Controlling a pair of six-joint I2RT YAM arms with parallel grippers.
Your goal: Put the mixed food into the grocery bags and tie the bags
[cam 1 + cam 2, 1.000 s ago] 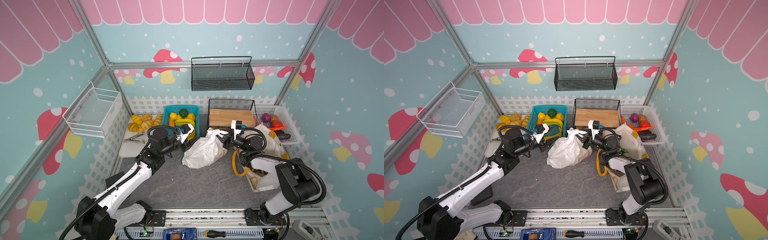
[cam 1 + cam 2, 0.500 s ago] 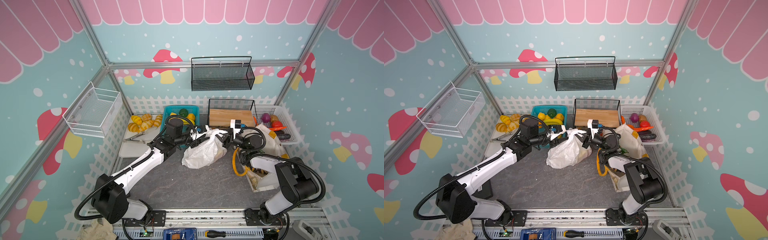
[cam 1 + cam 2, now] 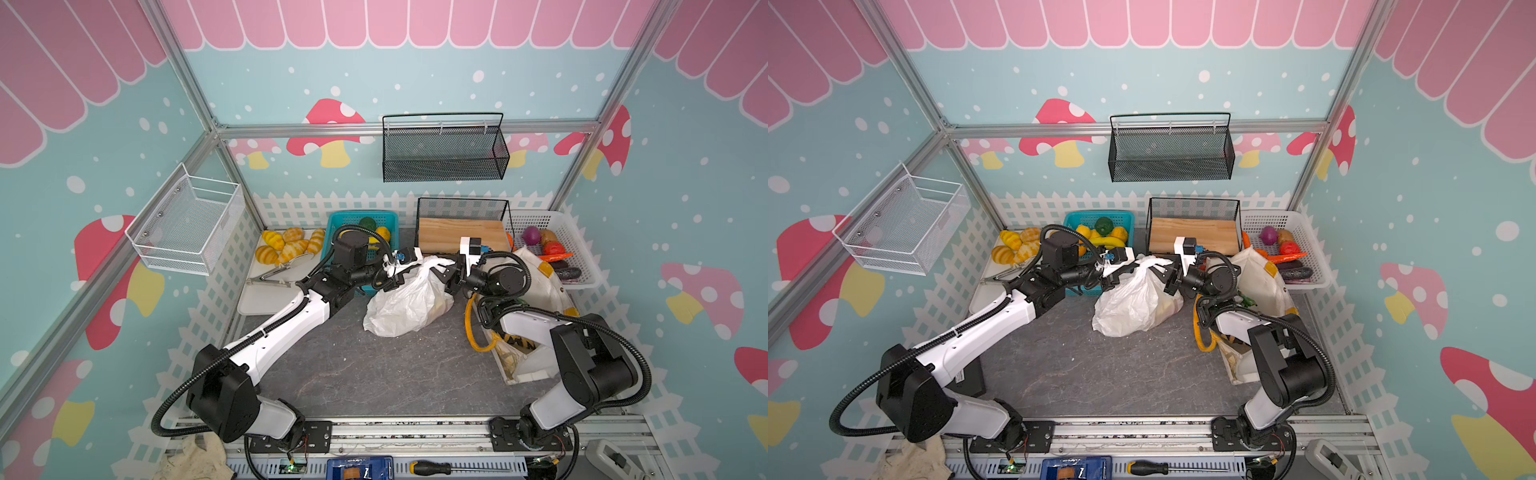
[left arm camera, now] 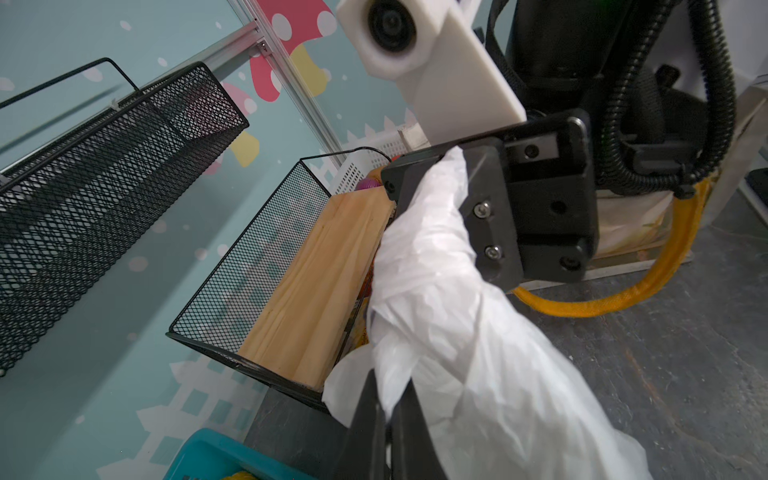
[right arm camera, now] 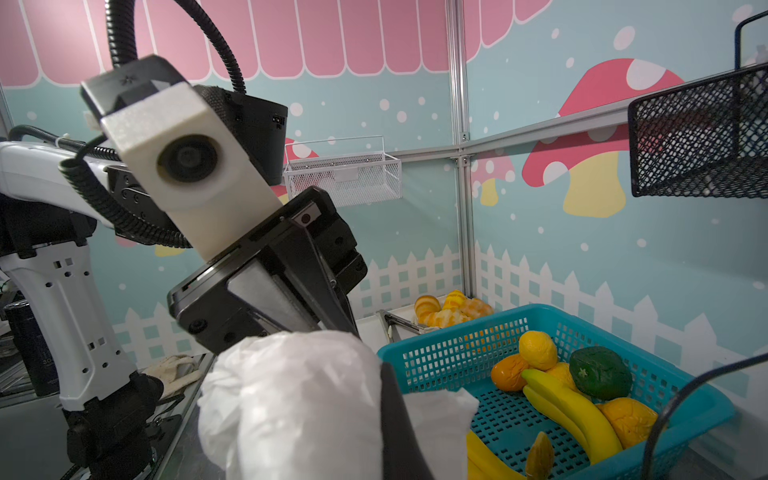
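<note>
Though unclear from above, left hand [image 4: 388, 388] pinches white bag [image 4: 478, 374].

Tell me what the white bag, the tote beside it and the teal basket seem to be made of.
White bag: thin plastic film, slightly glossy and translucent, with fine crinkles and something yellowish showing through. Tote: apparently woven cloth, likely canvas, matte cream, falling in soft folds. Teal basket: rigid moulded plastic, smooth, with a regular grid of holes.
</note>
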